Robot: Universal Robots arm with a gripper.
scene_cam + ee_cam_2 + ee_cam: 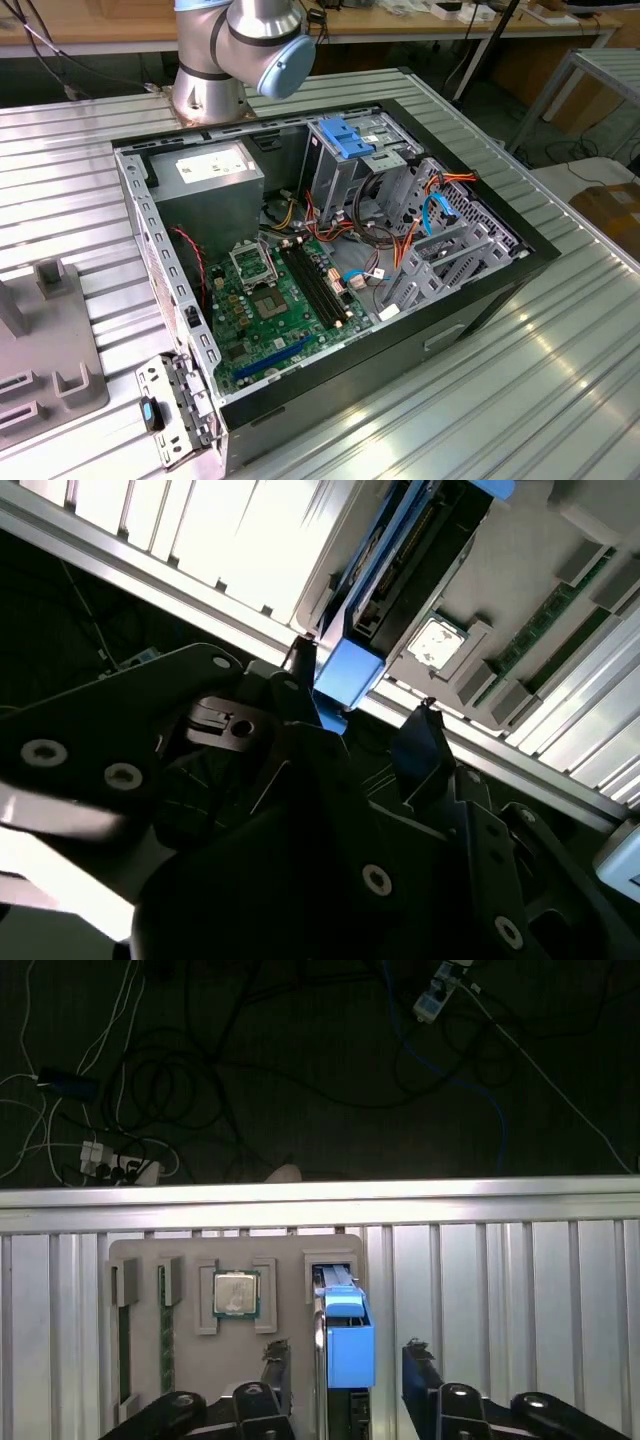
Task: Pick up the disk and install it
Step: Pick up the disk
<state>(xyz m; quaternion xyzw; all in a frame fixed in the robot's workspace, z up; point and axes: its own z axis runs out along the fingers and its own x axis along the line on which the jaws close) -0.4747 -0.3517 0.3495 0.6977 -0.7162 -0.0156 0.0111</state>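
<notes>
first wrist view looks past the gripper (pixel 345 1355) onto a grey tray (pixel 285 1270) lying on the ribbed metal table (pixel 520 1290). the disk (pixel 345 1310) stands on edge in one slot of that tray, its blue rail facing the camera. the two black fingers (pixel 420 1370) sit one on each side of the disk, spread apart and not closed on it. a strip of table shows between the disk and one finger. the other finger is just beside the rail, and i cannot tell whether it touches.

a square chip (pixel 236 1293) lies in the slot beside the disk, and memory sticks (pixel 165 1330) stand in slots beyond the chip. past the table's edge is dark floor with loose cables (pixel 150 1070).

second wrist view shows the same grip from the side. the gripper (pixel 364 677) straddles the blue end of the rail, and the disk (pixel 400 560) runs away from it along the tray (pixel 520 570), with the chip (pixel 435 640) next to it.

exterior view shows the arm (pixel 215 70) rising from the table (pixel 500 420) behind an open case (pixel 400 350). inside the case are a green board (pixel 270 300), a grey power box (pixel 205 180) and a bare blue bracket (pixel 345 135) on the drive cage. a grey slotted fixture (pixel 60 340) lies at the exterior view's left of the case.
</notes>
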